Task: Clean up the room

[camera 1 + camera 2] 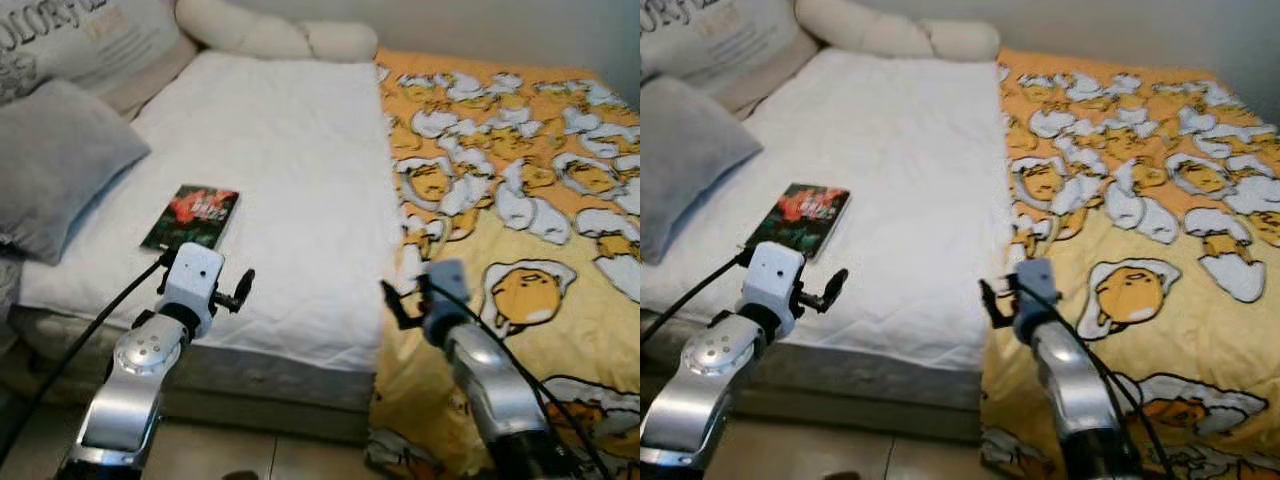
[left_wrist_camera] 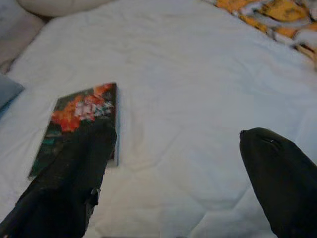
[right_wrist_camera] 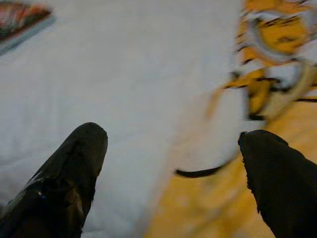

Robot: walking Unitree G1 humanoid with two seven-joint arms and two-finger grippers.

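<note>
— Book point(image 1: 192, 216) first, I'd judge: it lies flat on the white sheet point(image 1: 290, 180) of the bed, near the front edge, with the grey pillow point(image 1: 55, 165) beside it.

— And the left tool point(image 1: 225, 287)?

— Raised just short of the book, over the bed's front edge. In the left wrist view its two black fingers point(image 2: 69, 183) stand wide apart with nothing between them, one crossing the book's near corner in the picture.

— So the step in hand is the approach?

— It seems so. The next move calls for reaching forward and low so one finger can get under the cover; a flat book on soft bedding may just press in.

— The right tool point(image 1: 400, 300)?

— Also spread wide and empty, above where the sheet meets the yellow cartoon blanket point(image 1: 520, 200).

— Any containers?

— None that I can make out.
</note>
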